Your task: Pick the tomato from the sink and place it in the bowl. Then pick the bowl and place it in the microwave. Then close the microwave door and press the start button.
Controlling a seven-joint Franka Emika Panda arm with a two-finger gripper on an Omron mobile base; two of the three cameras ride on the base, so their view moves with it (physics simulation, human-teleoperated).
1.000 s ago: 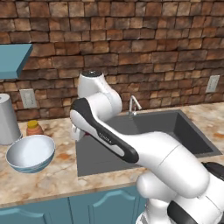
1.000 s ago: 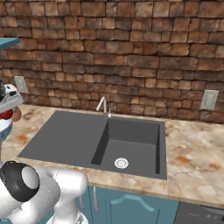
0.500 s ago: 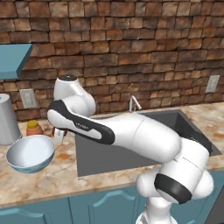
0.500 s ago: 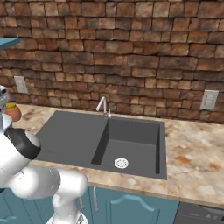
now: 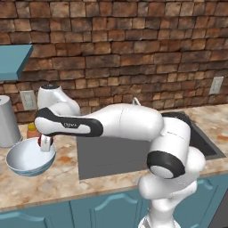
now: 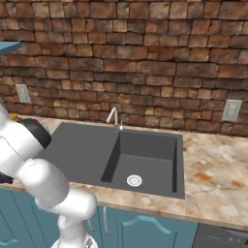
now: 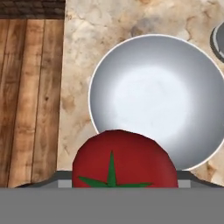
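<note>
1. Claw (image 5: 45,143) hangs just over the near rim of the bowl (image 5: 27,158), jaws closed on the tomato (image 7: 124,161); they stand wide because the fruit fills the gap. Hand view: tomato sits low in frame, over the bowl's edge rather than its middle.
2. Risk: release from here. The tomato may strike the rim and bounce out onto the worktop (image 5: 62,176). Cause: claw not centred over the bowl.
3. Risk: worktop edge lies close on one side of the bowl, wooden floor (image 7: 30,100) below; a stray roll could lose the tomato there.
4. Risk: lowering further could knock the bowl's rim and push it toward the grey canister (image 5: 9,121) or the jar (image 5: 31,130) just behind.
5. Sink (image 6: 131,162) holds nothing but its drain.
</note>
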